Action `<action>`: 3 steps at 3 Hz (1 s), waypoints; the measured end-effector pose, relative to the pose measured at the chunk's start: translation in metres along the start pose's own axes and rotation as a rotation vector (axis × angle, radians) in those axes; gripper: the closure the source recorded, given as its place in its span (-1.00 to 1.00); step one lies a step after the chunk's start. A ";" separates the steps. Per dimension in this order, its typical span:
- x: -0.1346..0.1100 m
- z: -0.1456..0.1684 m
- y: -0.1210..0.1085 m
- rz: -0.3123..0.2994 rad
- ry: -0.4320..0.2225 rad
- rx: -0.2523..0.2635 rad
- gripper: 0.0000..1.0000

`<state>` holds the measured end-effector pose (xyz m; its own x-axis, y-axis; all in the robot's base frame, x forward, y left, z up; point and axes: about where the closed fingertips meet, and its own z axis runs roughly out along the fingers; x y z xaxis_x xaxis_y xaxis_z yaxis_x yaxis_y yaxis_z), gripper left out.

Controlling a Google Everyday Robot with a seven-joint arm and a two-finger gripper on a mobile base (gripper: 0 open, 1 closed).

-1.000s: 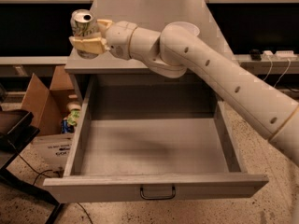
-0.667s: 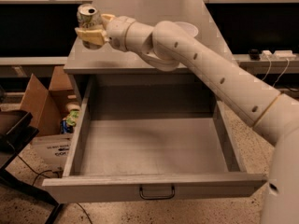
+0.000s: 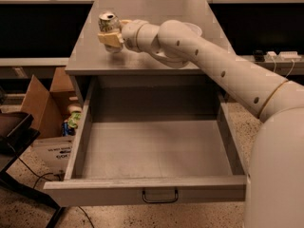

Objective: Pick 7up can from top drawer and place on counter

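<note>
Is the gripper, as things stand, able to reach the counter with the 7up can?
Probably yes: the gripper, shut on the 7up can, is over the counter, with bare surface directly below.

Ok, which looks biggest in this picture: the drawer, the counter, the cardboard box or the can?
1. top drawer, though it's nearest the camera
2. counter
3. cardboard box
4. 7up can, held by the gripper over the counter's left side
</note>
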<state>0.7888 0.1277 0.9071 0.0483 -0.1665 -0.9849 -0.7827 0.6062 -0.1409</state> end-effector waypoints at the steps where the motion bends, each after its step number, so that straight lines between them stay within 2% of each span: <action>1: 0.036 -0.007 -0.025 0.036 0.042 0.049 1.00; 2: 0.039 -0.007 -0.026 0.040 0.044 0.050 0.64; 3: 0.039 -0.007 -0.025 0.040 0.044 0.050 0.17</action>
<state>0.8066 0.1006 0.8726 -0.0106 -0.1751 -0.9845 -0.7512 0.6512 -0.1078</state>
